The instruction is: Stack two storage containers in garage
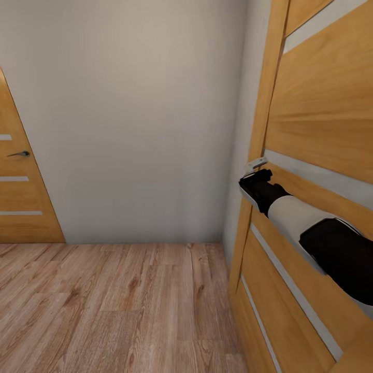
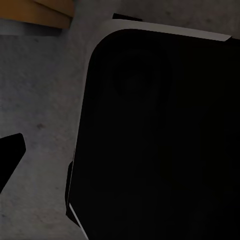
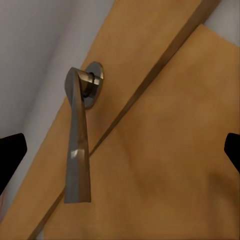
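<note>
light wood plank floor (image 1: 114,305), beige wall (image 1: 134,114), 2 striped wooden doors.

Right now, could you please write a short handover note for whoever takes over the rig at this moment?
Right gripper: open, empty, fingertips wide apart, aimed at the grey metal lever handle of the orange-brown wooden door with pale stripes; not yet gripping.
Left gripper: one dark fingertip shows over grey speckled floor; state unclear.
Light wood plank floor ahead, a second striped door at left.
Left: grasp the handle, get through the door, then move and stack both containers.
</note>
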Motion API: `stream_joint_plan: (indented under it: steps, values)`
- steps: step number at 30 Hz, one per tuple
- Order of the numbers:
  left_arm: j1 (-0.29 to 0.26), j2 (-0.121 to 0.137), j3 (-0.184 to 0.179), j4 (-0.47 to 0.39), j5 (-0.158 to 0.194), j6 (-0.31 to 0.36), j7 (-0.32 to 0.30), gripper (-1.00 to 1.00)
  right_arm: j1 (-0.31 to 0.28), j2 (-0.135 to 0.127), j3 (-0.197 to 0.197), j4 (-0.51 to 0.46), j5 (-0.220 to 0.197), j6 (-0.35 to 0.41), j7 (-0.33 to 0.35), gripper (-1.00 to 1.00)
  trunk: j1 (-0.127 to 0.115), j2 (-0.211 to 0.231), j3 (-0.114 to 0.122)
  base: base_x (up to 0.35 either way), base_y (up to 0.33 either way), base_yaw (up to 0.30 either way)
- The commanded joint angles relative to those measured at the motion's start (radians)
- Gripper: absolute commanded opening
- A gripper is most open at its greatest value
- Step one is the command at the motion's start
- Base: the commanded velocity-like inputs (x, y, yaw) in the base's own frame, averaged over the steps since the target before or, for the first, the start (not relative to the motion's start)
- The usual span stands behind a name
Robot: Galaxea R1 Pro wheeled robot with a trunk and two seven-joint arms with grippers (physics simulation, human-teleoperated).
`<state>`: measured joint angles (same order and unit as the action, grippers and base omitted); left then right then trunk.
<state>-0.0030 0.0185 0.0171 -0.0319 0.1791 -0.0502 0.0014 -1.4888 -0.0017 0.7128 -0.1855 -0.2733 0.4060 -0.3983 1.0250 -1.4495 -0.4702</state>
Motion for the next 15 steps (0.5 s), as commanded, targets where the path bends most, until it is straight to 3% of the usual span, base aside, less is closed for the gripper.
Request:
stream_joint_plan:
  steps: [1, 15]
  values:
    - [0.0, 0.0, 0.001, 0.0, 0.005, -0.002, 0.0, 1.0, -0.001, -0.003, 0.002, 0.0, -0.003, 0.01, -0.008, 1.0, 0.0, -0.001, -0.001, 0.0, 0.0, 0.0]
    - [0.0, 0.0, 0.001, 0.0, 0.005, -0.002, 0.0, 1.0, -0.001, -0.042, 0.002, 0.0, -0.003, 0.01, -0.008, 1.0, 0.0, -0.001, -0.001, 0.0, 0.0, 0.0]
